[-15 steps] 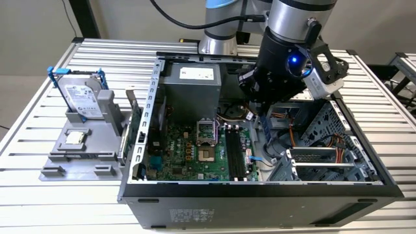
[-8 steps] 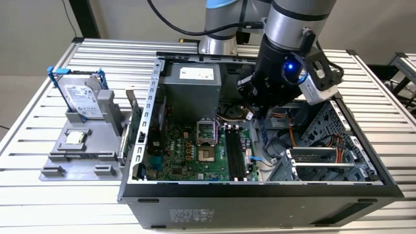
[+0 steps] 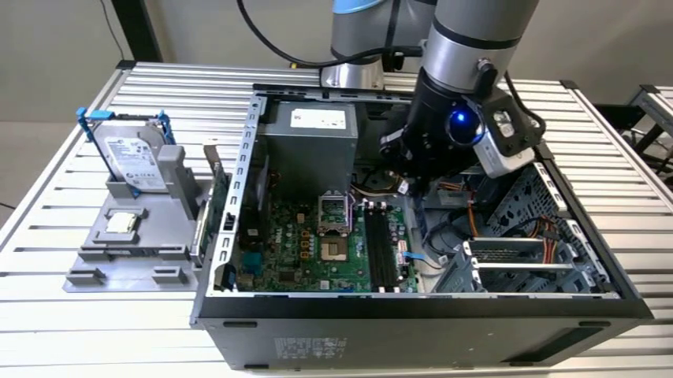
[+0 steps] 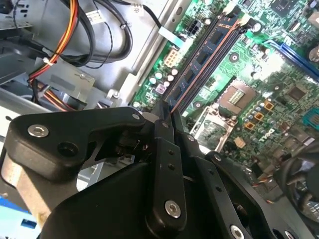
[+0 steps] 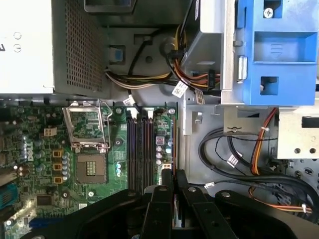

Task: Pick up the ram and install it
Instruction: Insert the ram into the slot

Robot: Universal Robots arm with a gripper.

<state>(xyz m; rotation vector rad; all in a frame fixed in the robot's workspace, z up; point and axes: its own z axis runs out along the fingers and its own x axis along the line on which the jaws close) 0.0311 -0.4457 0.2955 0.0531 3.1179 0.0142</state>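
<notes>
We see the gripper (image 4: 168,117) fingers pinched narrow, probably on the ram (image 4: 199,74) edge, to the right of the slots (image 5: 141,149) for seating.

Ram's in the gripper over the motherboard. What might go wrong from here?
1. The gripper is shut near the middle of the ram, so either free end may tilt under pressure.
2. In the first wrist view the ram's edge appears beside the black slots, over small board components; pressing down misaligned might damage them.
3. Loose cables lie close by.
</notes>
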